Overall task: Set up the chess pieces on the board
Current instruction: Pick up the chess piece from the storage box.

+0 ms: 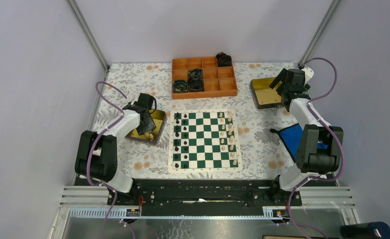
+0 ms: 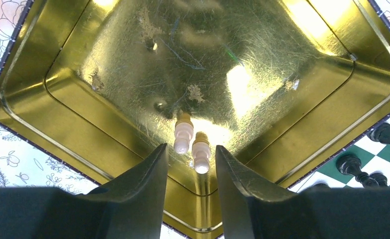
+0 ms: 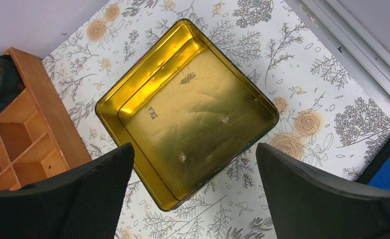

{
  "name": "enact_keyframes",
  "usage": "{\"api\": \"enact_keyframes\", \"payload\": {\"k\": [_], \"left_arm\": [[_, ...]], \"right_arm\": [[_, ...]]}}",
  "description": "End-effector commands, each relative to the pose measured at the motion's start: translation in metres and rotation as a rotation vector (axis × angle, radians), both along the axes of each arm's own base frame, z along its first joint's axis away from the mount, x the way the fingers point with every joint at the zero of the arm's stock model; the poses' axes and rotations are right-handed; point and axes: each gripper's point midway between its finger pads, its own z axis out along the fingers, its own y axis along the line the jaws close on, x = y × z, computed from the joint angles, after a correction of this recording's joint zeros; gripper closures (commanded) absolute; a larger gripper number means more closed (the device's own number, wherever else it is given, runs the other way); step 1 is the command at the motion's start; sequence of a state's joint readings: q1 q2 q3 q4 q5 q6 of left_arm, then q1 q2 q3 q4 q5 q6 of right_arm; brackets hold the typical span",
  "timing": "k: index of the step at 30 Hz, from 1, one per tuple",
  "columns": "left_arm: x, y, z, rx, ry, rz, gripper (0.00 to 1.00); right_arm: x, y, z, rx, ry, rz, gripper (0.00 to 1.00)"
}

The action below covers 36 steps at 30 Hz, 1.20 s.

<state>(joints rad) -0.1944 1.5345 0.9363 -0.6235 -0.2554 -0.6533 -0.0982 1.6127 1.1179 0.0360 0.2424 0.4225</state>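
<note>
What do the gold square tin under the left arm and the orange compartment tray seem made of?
Gold square tin: likely thin metal, glossy; mirror-like glare, fine scratches, worn spots.
Orange compartment tray: probably wood, matte; flat board walls, no shine.

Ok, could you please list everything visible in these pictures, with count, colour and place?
board: one, green and white, table centre
black chess pieces: many, too small to count, board's left columns
white chess pieces: many, cream, board's right columns
loose white pieces: two, cream, inside left tin
left tin: one, yellow-lined, left of board
right tin: one, yellow-lined, empty, far right
tray: one, orange, behind board
coiled rolls: several, black, in tray
blue item: one, right of board, partly hidden
left gripper: black, closing, either side of loose pieces
right gripper: black, open, above right tin
</note>
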Motion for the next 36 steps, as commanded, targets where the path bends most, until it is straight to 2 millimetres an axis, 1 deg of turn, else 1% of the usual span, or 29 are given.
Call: {"api": "enact_keyframes", "payload": {"k": [1, 16, 22, 29, 31, 33, 36], "left_arm": [[0.01, 0.001, 0.001, -0.026, -0.042, 0.013, 0.55], [0.008, 0.004, -0.009, -0.045, -0.019, 0.007, 0.62], [0.008, 0.004, -0.01, -0.05, -0.014, -0.001, 0.67], [0.007, 0.005, -0.013, -0.05, -0.008, -0.007, 0.77], [0.006, 0.005, -0.013, -0.049, -0.006, -0.007, 0.82], [0.007, 0.006, -0.012, -0.048, -0.009, -0.005, 0.86], [0.008, 0.007, -0.009, -0.05, -0.019, -0.004, 0.9]], "right_arm": [[0.008, 0.001, 0.029, -0.021, -0.079, 0.014, 0.0], [0.003, 0.0, 0.028, -0.031, -0.073, 0.01, 0.0], [0.001, -0.001, 0.027, -0.035, -0.071, 0.006, 0.0], [-0.001, -0.001, 0.027, -0.039, -0.07, 0.002, 0.0], [-0.001, -0.001, 0.028, -0.039, -0.07, 0.002, 0.0], [-0.001, -0.002, 0.029, -0.041, -0.071, 0.002, 0.0], [-0.001, -0.002, 0.029, -0.041, -0.071, 0.002, 0.0]]}}
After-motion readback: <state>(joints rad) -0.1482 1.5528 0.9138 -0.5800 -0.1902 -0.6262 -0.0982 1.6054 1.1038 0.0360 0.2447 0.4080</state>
